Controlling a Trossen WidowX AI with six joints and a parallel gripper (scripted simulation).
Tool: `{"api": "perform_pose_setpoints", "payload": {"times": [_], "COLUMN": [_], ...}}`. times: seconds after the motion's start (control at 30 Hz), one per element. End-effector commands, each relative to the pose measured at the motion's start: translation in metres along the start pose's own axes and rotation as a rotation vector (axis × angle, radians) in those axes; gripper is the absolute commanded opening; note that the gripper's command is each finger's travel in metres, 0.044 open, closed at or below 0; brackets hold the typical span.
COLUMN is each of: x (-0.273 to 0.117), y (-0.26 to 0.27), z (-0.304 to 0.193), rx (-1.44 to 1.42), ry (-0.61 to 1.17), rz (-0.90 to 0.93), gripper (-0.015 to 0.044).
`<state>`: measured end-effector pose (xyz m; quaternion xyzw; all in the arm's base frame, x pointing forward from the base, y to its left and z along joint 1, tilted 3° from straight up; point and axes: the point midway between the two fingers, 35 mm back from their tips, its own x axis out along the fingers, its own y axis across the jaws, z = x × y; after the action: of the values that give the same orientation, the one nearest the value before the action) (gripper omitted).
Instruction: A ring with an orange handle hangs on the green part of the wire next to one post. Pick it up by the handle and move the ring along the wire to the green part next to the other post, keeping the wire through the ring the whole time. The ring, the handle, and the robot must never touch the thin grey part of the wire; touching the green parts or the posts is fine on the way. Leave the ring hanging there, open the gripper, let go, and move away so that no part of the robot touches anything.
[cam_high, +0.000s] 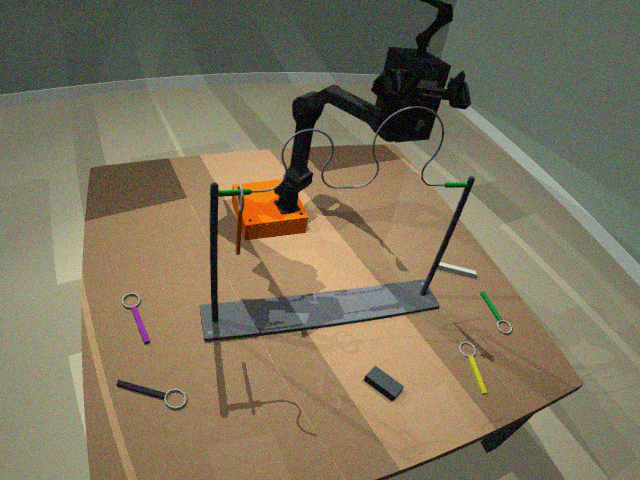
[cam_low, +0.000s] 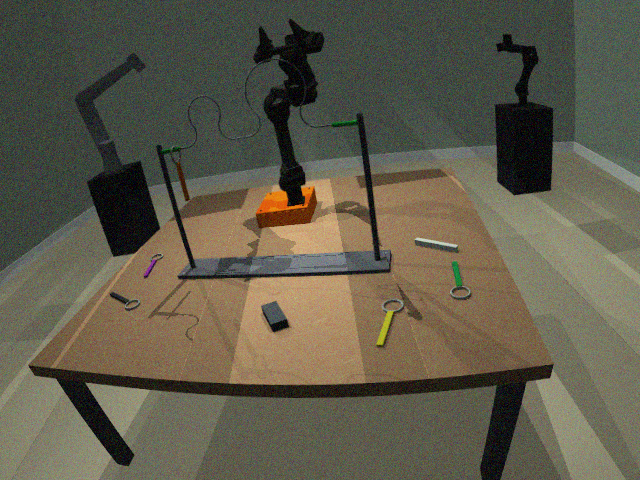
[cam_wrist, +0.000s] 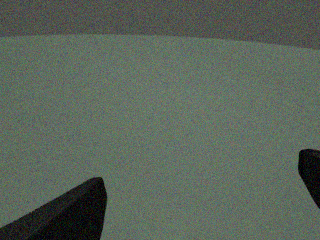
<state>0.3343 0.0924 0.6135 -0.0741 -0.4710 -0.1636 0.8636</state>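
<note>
The ring (cam_high: 240, 198) (cam_low: 171, 151) hangs on the left green part (cam_high: 230, 192) (cam_low: 168, 150) of the wire, next to the left post (cam_high: 214, 248) (cam_low: 176, 209). Its orange handle (cam_high: 238, 235) (cam_low: 182, 181) points down. The thin grey wire (cam_high: 351, 184) (cam_low: 227, 135) curves over to the right green part (cam_high: 459, 183) (cam_low: 343, 123) at the right post (cam_high: 447, 242) (cam_low: 368, 191). My gripper (cam_high: 461, 90) (cam_low: 279, 33) (cam_wrist: 203, 175) is open and empty. It is raised high above the wire's right half, far from the handle. The wrist view shows only wall between the fingertips.
The arm's orange base (cam_high: 268, 211) (cam_low: 286, 205) stands behind the grey baseplate (cam_high: 361, 304) (cam_low: 310, 263). Loose on the table lie purple (cam_high: 139, 322), black (cam_high: 140, 388), yellow (cam_high: 476, 374) and green (cam_high: 491, 305) ring tools, a white bar (cam_high: 457, 269) and a dark block (cam_high: 383, 382). Two pedestals (cam_low: 123, 206) (cam_low: 523, 147) stand behind.
</note>
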Motion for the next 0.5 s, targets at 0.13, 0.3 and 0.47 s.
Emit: {"api": "perform_pose_setpoints", "payload": {"times": [0.13,0.3,0.47], "x": [-0.001,0.002,0.012], "y": [0.007,0.003,-0.018], "z": [-0.008,-0.006,0.01], "rx": [-0.051,-0.136,-0.197], "ry": [0.019,0.01,-0.03], "rz": [0.036,0.061,0.04], "gripper": [0.0269,0.016,0.016]}}
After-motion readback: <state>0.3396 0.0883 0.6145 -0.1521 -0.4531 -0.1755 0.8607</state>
